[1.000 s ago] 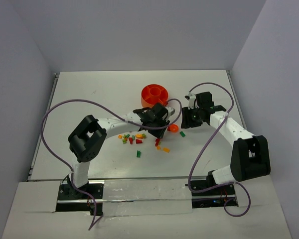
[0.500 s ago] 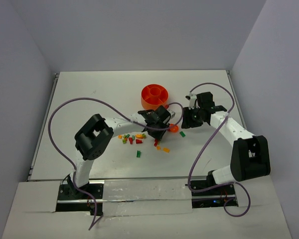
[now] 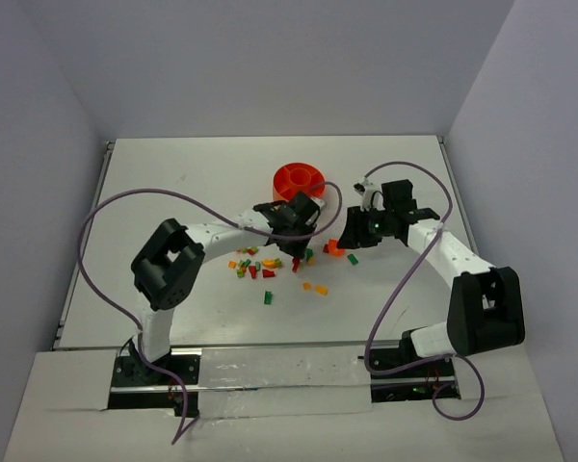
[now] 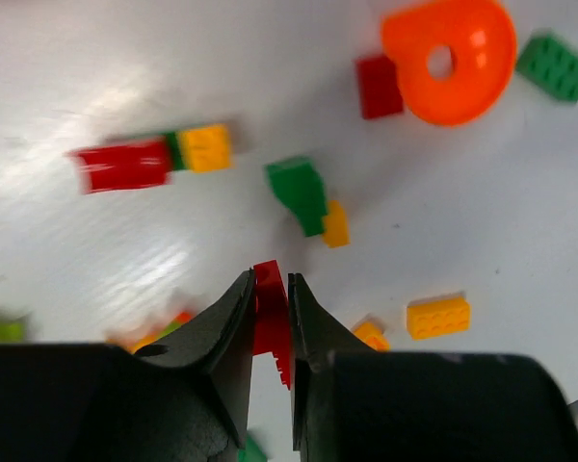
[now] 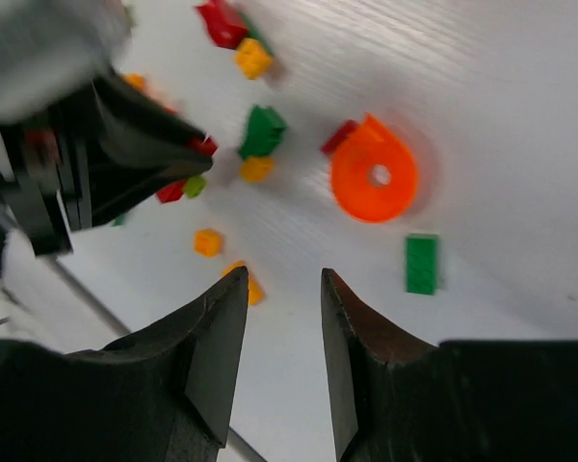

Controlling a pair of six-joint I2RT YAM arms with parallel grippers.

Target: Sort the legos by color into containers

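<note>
White table (image 3: 173,192), grey walls. Legos (image 3: 255,267) scattered mid-table; bowl (image 3: 299,180) at 12 o'clock of them. Left tool (image 4: 270,283) pinches red brick (image 4: 270,327) by flat sides. Right tool (image 5: 281,279) parted, empty. Bricks likely light, rigid, slick: grip flat faces, not studs.

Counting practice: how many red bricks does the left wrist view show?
3 red bricks: one in the left gripper, one beside the orange disc, one at left; more may hide.
</note>
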